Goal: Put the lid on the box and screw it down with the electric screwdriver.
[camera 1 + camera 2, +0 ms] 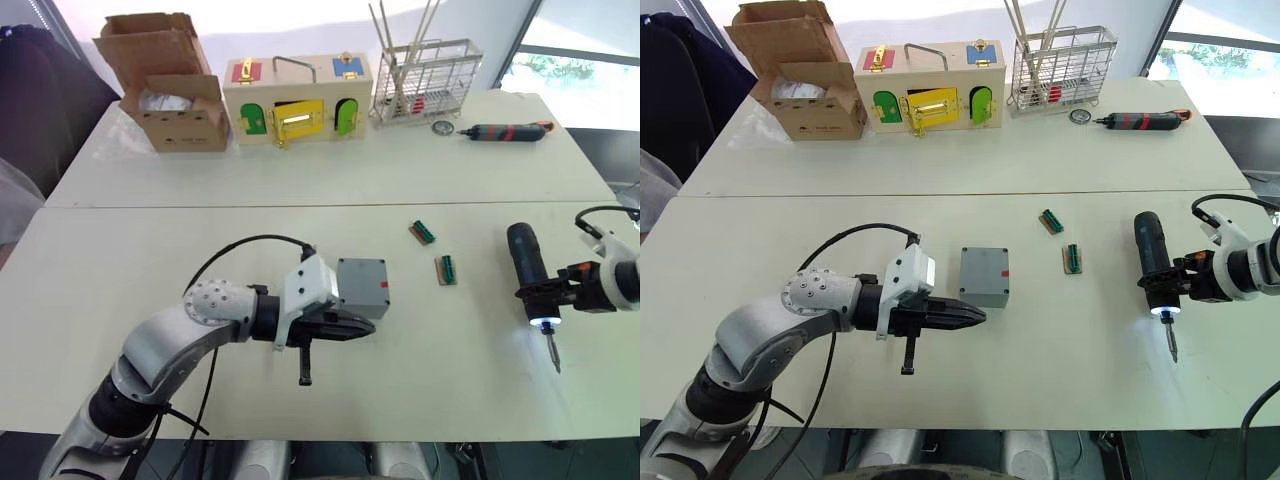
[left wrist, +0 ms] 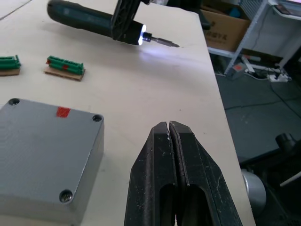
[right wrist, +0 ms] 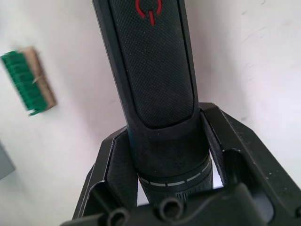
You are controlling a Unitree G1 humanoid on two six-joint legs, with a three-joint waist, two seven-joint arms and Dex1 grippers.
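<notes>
My two head eyes look forward and down over the counter [image 1: 300,180], sharing nearly the same scene. My left wrist camera sits close along my left claw [image 2: 170,136], facing the screwdriver [image 2: 89,19], which my right wrist camera views closely.

The box [image 2: 44,155] is matt grey plastic with dark metal screws sunk at its corners, on a smooth, matt off-white desk [image 1: 250,240]. The electric screwdriver [image 3: 157,75] has a finely textured black rubbery grip and a bare metal bit, clasped by the right end effector [image 1: 1178,282] of dull black plastic.
</notes>
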